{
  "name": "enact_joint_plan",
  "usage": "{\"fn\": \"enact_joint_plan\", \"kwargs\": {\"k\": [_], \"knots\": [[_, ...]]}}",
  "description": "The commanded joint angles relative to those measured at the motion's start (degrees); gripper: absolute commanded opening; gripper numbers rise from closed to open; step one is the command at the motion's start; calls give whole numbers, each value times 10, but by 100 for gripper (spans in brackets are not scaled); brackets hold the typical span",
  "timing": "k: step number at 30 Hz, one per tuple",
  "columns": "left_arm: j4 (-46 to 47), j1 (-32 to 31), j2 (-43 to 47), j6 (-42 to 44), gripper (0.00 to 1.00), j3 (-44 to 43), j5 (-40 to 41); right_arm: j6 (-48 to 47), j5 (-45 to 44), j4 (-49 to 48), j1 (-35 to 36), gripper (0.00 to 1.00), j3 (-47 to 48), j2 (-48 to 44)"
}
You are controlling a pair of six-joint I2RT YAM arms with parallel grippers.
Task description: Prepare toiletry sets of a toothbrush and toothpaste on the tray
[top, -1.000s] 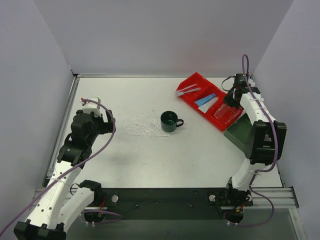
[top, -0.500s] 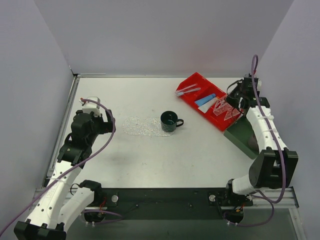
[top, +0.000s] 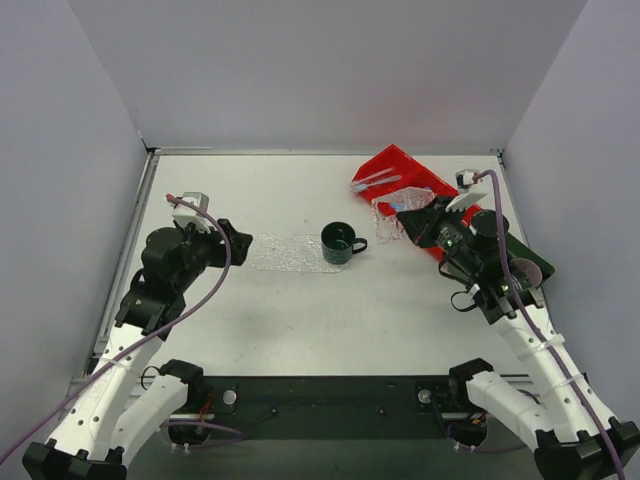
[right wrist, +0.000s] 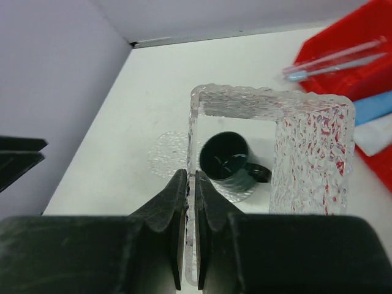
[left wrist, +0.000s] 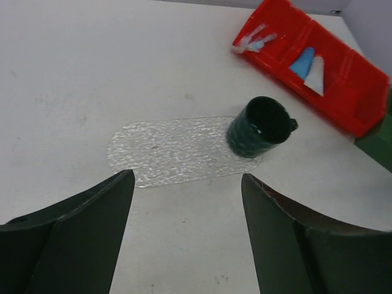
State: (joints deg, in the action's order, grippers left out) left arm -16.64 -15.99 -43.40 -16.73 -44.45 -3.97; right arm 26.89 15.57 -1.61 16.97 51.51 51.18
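Our white-and-black left arm [top: 118, 352] rises from its base at the near left corner, folds at a dark joint and leans inward, so that its wrist points to the right. Our left claw [top: 236, 240] stands open: in the wrist view we see its two dark fingers [left wrist: 92, 208] well apart, with nothing between them. Our right arm [top: 540, 358] climbs from the near right corner and slants forward and to the left, its wrist held nearly level. Our right claw [top: 428, 232] is closed, its fingers [right wrist: 174, 202] pinching one thin wall of a clear, textured plastic container [right wrist: 306, 153], which we hold in the air, tipped on its side.
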Motion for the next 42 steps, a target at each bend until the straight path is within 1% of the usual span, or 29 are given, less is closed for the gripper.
{"fn": "enact_joint_plan", "kwargs": {"k": [1, 2, 3, 4, 6, 7, 8, 10, 11, 14, 15, 19, 20, 23, 24, 27, 30, 36, 42], "knots": [[83, -67, 12, -110, 80, -16, -53, -5, 17, -127, 84, 0, -42, -40], [95, -89, 10, -130, 80, -20, -41, -4, 15, -152, 103, 0, -56, -42], [99, -138, 5, -138, 80, -23, -28, -3, 9, -165, 118, 0, -62, -43], [102, -163, 1, -144, 80, -27, 4, 1, -5, -178, 148, 0, -71, -44], [118, -212, -18, -162, 80, -35, 27, 11, -12, -229, 173, 0, -95, -45], [123, -251, -24, -168, 80, -37, 35, 17, -14, -247, 187, 0, -100, -42], [131, -271, -38, -182, 80, -38, 62, 17, -32, -271, 212, 0, -105, -42], [133, -315, -48, -195, 80, -39, 87, 5, -50, -288, 241, 0, -110, -35], [134, -326, -51, -202, 80, -38, 119, 1, -73, -293, 267, 0, -109, -34], [139, -356, -55, -217, 80, -28, 156, -20, -113, -309, 303, 0, -112, -28], [140, -360, -56, -223, 80, -21, 170, -23, -138, -317, 322, 0, -113, -27], [159, -378, -63, -246, 79, -1, 188, -35, -187, -352, 360, 0, -123, -14], [176, -383, -63, -250, 77, 1, 195, -39, -195, -357, 366, 0, -124, -13], [180, -389, -55, -257, 74, 10, 224, -40, -215, -364, 382, 0, -127, -14], [183, -389, -51, -258, 71, 15, 229, -40, -218, -366, 384, 0, -127, -14], [202, -389, -35, -271, 67, 36, 244, -39, -230, -370, 391, 0, -129, -15], [227, -389, -28, -281, 66, 55, 244, -35, -237, -375, 395, 0, -132, -13], [232, -389, -47, -287, 65, 45, 230, -29, -243, -381, 398, 0, -133, -9], [266, -390, -63, -295, 65, 46, 222, -21, -245, -387, 399, 0, -140, -11]]}}
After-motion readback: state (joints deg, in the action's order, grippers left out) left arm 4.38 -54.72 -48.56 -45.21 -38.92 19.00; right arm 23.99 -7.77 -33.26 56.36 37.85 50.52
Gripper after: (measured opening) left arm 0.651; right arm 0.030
